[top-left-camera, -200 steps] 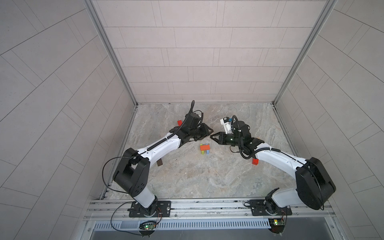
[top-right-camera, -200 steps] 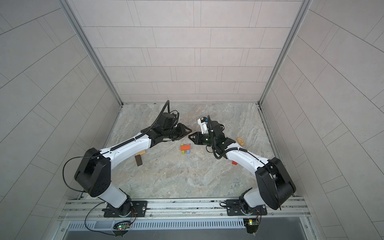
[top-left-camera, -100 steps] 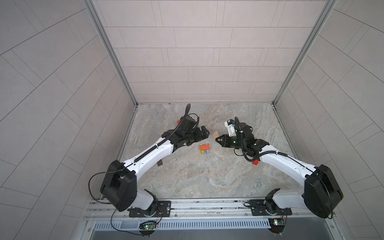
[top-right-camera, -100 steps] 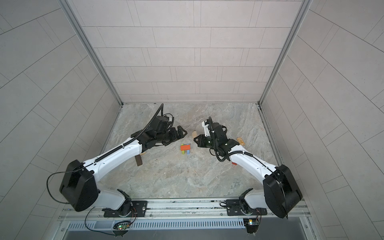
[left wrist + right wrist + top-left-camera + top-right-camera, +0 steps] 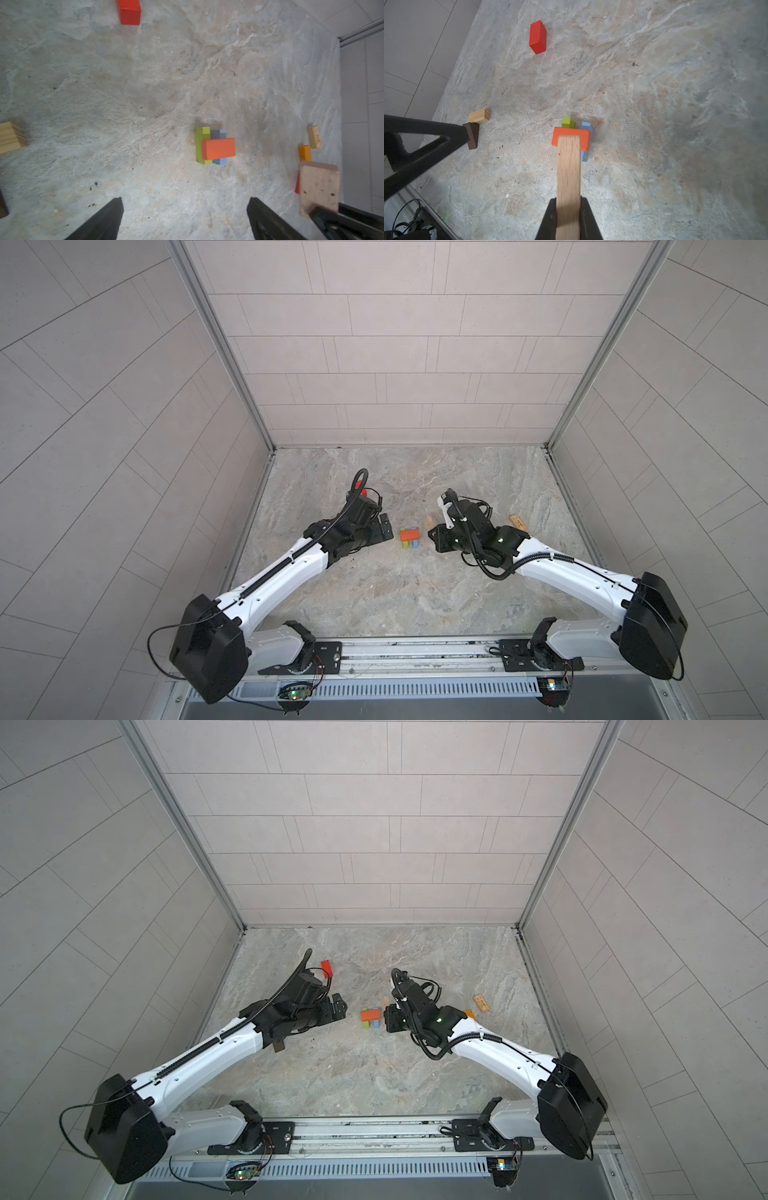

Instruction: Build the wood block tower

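Note:
The tower [image 5: 409, 536] [image 5: 370, 1016] is a lime green bar [image 5: 200, 145] and a light blue bar [image 5: 222, 162] side by side, with an orange-red block [image 5: 218, 148] [image 5: 571, 136] lying across them. My left gripper [image 5: 185, 205] [image 5: 384, 526] is open and empty, just left of the tower and apart from it. Just right of the tower, my right gripper [image 5: 568, 202] [image 5: 434, 533] is shut on a natural tan block [image 5: 568, 166] [image 5: 319, 187], whose free end points at the tower.
Loose wood blocks lie around: a red one [image 5: 364, 492] [image 5: 538, 37] far left, a dark brown one [image 5: 472, 135] [image 5: 279, 1047] and a striped tan one [image 5: 479, 115] under the left arm, an orange one [image 5: 304, 152] and a printed tan one [image 5: 517, 522] at right.
My left gripper has opened wide and drawn back to the left, away from the tower. The right gripper has shifted slightly toward the front, still holding the tan block.

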Robot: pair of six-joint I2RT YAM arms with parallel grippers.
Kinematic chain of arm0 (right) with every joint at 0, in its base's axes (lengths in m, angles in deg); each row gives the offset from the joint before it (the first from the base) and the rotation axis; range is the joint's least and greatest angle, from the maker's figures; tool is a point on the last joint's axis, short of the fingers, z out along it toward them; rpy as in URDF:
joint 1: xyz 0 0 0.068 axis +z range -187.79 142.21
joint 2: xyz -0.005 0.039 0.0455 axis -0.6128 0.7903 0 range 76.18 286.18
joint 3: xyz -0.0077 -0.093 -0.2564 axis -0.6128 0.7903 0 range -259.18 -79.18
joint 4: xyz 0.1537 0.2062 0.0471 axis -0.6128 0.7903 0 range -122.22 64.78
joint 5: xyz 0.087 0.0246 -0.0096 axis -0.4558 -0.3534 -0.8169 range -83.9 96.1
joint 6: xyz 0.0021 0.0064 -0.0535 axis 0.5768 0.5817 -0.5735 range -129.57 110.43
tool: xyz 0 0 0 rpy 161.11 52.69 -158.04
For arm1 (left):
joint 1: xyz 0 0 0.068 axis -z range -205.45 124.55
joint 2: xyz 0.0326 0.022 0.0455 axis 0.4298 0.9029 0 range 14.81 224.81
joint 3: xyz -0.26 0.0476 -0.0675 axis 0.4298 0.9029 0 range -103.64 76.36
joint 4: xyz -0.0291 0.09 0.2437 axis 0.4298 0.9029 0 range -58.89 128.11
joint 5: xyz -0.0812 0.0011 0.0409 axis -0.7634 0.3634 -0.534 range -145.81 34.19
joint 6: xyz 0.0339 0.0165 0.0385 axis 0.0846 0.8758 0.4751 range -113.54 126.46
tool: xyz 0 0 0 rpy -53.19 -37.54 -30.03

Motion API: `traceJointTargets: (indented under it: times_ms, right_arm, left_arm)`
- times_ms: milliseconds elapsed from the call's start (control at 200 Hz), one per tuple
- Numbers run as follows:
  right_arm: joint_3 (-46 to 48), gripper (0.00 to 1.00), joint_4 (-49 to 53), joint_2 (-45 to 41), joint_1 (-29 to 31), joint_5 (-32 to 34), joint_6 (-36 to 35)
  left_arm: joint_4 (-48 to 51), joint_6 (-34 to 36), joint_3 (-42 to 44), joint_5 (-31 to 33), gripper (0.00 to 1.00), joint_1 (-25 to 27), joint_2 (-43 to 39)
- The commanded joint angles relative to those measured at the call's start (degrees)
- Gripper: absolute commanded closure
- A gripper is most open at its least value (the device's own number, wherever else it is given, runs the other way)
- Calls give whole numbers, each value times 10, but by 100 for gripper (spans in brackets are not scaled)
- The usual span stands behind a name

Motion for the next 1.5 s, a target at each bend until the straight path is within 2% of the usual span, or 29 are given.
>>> traceJointTargets:
  times_ms: [0,335,706,1051,1496]
  right_arm:
    - [-18,93,16,23,22,54,5]
    - [-56,97,18,85,64,121,15]
    - [-104,98,15,165,82,134,42]
    - [-146,98,22,229,83,121,52]
    - [-172,98,42,269,83,126,51]
  left_arm:
    - [11,9,30,29,0,2,-24]
    - [2,-6,104,79,0,1,-71]
    - [-8,-28,159,170,0,-2,-117]
    - [-9,-2,166,173,0,-5,-98]
    - [-29,20,172,175,0,-6,-84]
